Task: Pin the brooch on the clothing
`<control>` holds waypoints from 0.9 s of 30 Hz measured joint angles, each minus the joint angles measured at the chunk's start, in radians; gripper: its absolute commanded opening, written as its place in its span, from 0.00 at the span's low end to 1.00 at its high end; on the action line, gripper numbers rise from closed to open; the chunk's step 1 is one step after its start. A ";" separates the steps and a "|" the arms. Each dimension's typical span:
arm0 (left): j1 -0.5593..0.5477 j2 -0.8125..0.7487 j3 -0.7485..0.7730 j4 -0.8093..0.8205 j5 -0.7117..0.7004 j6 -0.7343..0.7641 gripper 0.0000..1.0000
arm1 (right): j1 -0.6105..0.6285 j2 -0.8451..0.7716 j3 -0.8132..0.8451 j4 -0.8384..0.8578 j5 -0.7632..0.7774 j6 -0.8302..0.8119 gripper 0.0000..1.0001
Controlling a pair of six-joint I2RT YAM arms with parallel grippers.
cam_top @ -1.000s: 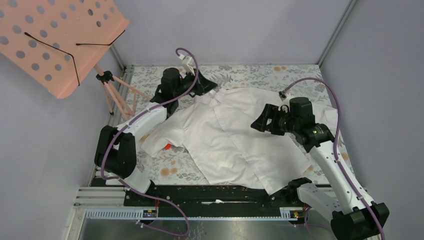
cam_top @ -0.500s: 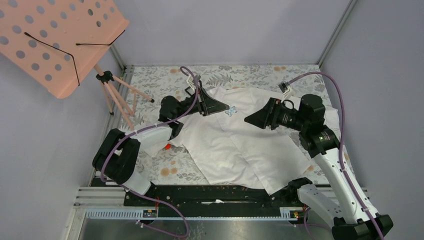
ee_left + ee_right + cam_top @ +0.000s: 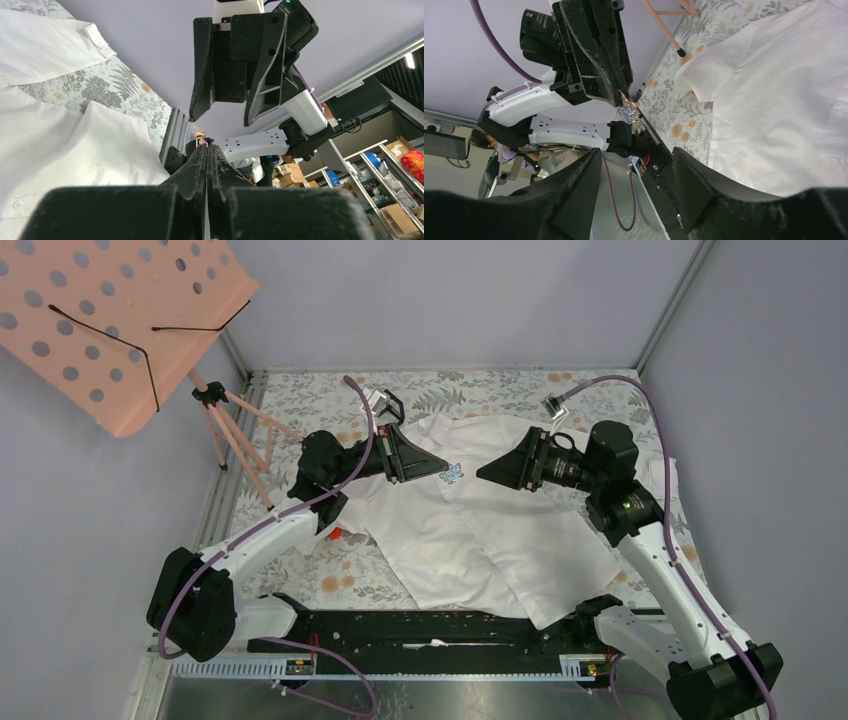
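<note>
Nothing pinned yet tbh. The brooch [image 3: 452,473] is pinched by the left gripper [image 3: 442,470], right at the tips of its jaws, held in the air over the clothing [image 3: 480,530] spread on the desk [image 3: 330,585]. The right gripper [image 3: 482,476] is faced toward it, jaws spread, nothing gripped. The actual pinning is all left.
</note>
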 measured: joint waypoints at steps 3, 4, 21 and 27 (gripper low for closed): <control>0.000 -0.019 0.025 -0.117 -0.002 0.060 0.00 | 0.032 0.018 0.000 0.042 -0.008 0.023 0.61; 0.000 -0.024 0.034 -0.159 -0.004 0.080 0.00 | 0.045 0.020 0.000 0.054 -0.008 0.028 0.61; -0.012 -0.089 0.203 -0.969 -0.292 0.169 0.00 | 0.393 0.040 0.217 -0.311 0.546 -0.438 0.67; -0.012 -0.080 0.204 -1.126 -0.372 0.151 0.00 | 0.543 0.259 0.391 -0.453 0.803 -0.473 0.68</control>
